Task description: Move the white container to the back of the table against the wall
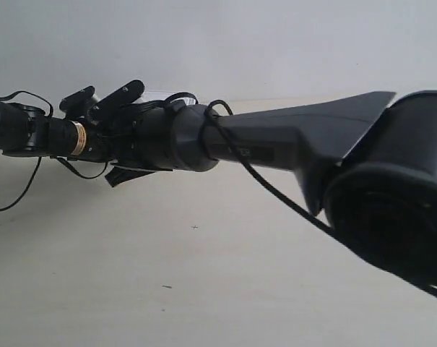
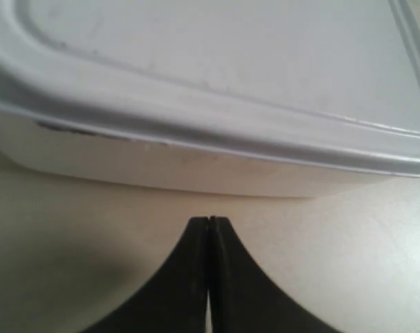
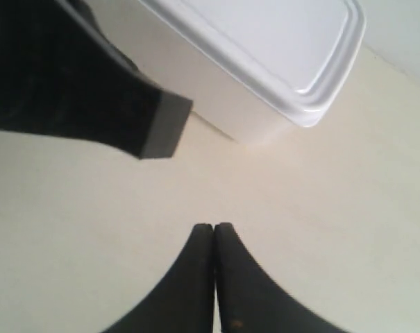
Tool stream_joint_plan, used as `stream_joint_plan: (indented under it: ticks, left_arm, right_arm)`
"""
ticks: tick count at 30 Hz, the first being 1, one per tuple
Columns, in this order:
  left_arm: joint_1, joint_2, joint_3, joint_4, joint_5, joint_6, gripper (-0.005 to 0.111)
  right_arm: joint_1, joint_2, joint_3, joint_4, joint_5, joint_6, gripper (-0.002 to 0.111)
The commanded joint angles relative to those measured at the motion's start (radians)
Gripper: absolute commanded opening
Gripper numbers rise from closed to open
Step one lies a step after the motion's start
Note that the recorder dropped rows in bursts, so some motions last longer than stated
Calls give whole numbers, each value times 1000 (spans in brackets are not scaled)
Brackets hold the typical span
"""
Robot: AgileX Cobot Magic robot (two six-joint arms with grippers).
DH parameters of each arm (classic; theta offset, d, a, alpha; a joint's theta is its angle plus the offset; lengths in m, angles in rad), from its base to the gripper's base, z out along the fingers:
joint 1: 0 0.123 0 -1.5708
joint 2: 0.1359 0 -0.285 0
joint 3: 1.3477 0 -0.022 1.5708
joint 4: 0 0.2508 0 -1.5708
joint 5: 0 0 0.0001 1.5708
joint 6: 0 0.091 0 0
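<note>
Dark arm at the exterior view's right (image 1: 391,188), foreground, extends toward the table's (image 1: 204,289) back edge, where the white container (image 2: 216,76) lies near the wall (image 1: 276,43); contact cannot be told. Left gripper (image 2: 208,220), clenched and empty, points at the container's side, apparently to push rather than grasp. Right gripper (image 3: 214,226), likewise clenched and empty, hangs over bare table near a container corner.

L gripper (image 2: 208,223): jaws pressed together, tips touching, nothing btwn them. R gripper (image 3: 214,229): same, jaws together, empty. Ext. view: the arm at the exterior view's right (image 1: 297,137) stretches level across to the arm at the exterior view's left (image 1: 16,126); black cable (image 1: 276,191) loops over its wrist.
</note>
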Motion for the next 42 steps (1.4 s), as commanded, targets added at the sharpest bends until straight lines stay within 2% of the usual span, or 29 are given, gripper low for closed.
stream_joint_plan:
  ticks: [1,6,14,20,26,42]
  left_arm:
    - [0,2,-3,-4,23,-2,0]
    - [-8,2,-7,-4,13,-2,0]
    - [-92,2,-32,1,-10,-2,0]
    - [-118,2,-43,-1,114,-2,0]
    - [-112,2,-53,8,142,4,0]
    - [-111,36,-109,0,158,9,0]
  right_arm:
    - [61,-154,174,-91,-90,121,0]
    - [147,-315,341,-183,-92,223,0]
    - [265,-558,561,-195,-92,303,0]
    - [361,-696,707,-246,-92,381,0]
    - [477,-781,820,-241,-83,399,0]
    - [885,-933,1040,-204,334,568,0]
